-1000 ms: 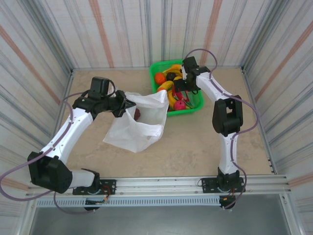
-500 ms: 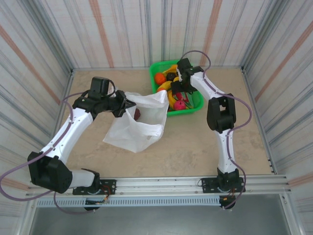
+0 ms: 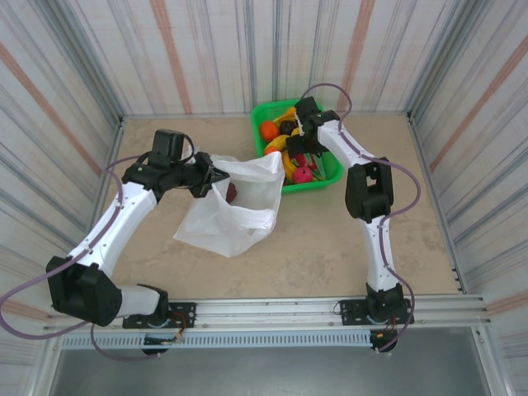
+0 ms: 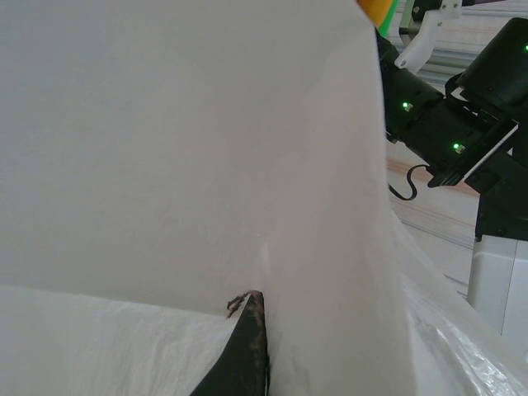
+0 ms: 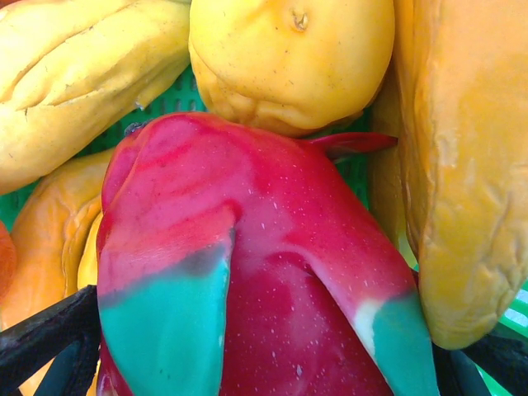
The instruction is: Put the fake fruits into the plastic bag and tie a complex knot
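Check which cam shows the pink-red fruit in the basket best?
Right wrist: the pink-red fruit sits close up, red skin and teal-green patches clear. Top external gives a small pink blob in the green basket.

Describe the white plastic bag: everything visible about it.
The plastic bag is thin, crinkly, translucent white film. Its body lies slumped on the tan table, left of the green basket. Its mouth is lifted and open toward the basket, with the left gripper shut on its upper edge. Its far corner appears to reach the basket's rim. A maroon fruit shows inside the mouth. No knot is tied.
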Controlling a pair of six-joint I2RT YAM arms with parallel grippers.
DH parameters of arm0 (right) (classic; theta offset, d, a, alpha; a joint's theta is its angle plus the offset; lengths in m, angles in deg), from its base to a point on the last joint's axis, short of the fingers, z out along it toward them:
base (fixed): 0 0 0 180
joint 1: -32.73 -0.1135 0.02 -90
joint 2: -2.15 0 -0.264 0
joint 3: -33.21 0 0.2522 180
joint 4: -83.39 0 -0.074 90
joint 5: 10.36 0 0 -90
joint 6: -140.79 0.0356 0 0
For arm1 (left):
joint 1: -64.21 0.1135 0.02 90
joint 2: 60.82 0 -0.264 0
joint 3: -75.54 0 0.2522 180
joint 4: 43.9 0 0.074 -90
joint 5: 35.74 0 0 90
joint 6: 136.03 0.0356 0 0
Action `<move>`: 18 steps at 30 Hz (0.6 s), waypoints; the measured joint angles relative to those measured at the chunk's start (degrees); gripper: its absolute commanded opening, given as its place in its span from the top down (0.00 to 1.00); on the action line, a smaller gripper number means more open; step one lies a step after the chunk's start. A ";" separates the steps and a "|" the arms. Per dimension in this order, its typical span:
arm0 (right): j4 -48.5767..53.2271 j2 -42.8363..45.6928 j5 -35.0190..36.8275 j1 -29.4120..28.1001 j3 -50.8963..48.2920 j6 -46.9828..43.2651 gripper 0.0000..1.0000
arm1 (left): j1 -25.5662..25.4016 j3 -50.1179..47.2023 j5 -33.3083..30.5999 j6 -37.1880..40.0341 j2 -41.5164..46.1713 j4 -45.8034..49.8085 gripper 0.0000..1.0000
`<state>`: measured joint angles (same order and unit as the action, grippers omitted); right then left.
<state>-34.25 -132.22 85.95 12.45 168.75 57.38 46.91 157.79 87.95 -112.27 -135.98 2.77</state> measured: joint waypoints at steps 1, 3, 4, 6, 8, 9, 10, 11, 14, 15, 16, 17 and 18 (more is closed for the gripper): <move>0.17 -0.15 0.39 -0.17 0.20 -0.15 0.01 | 0.00 0.00 -0.02 -0.02 0.11 0.00 1.00; 0.42 -0.39 1.20 -0.44 0.39 -0.26 0.01 | 0.00 0.00 0.00 -0.02 0.24 0.00 1.00; 0.50 -0.42 1.44 -0.52 0.46 -0.39 0.01 | 0.00 0.00 0.00 -0.02 0.28 0.00 1.00; 0.70 -0.57 1.79 -0.70 0.63 -0.63 0.03 | 0.00 0.00 -0.02 -0.02 0.35 0.00 1.00; 0.81 -0.61 1.88 -0.76 0.70 -0.70 0.06 | 0.00 0.00 -0.02 -0.02 0.42 0.00 1.00; 0.83 -0.61 1.84 -0.76 0.70 -0.76 0.09 | 0.00 0.00 -0.02 0.00 0.48 0.00 1.00; 0.81 -0.61 1.79 -0.76 0.70 -0.79 0.12 | 0.00 -0.02 -0.02 0.00 0.50 0.00 1.00; 0.81 -0.61 1.75 -0.76 0.70 -0.76 0.14 | 0.00 -0.02 -0.02 0.00 0.59 0.00 1.00; 0.81 -0.50 1.44 -0.72 0.70 -0.76 0.20 | 0.00 -0.04 -0.02 0.00 0.83 0.02 1.00; 0.79 -0.39 1.27 -0.72 0.70 -0.76 0.22 | 0.00 -0.07 -0.02 0.00 0.92 0.02 1.00; 0.79 -0.28 0.96 -0.72 0.68 -0.79 0.23 | 0.00 -0.07 -0.02 0.00 1.01 0.02 1.00; 0.74 -0.09 0.66 -0.66 0.57 -0.81 0.24 | 0.00 -0.07 -0.02 0.00 1.05 0.02 1.00; 0.50 0.17 0.17 -0.57 0.22 -0.83 0.25 | 0.00 -0.07 -0.02 0.00 1.14 0.02 1.00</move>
<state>-33.74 -132.04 86.12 11.89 168.97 56.54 46.91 157.73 87.93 -112.27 -134.84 2.79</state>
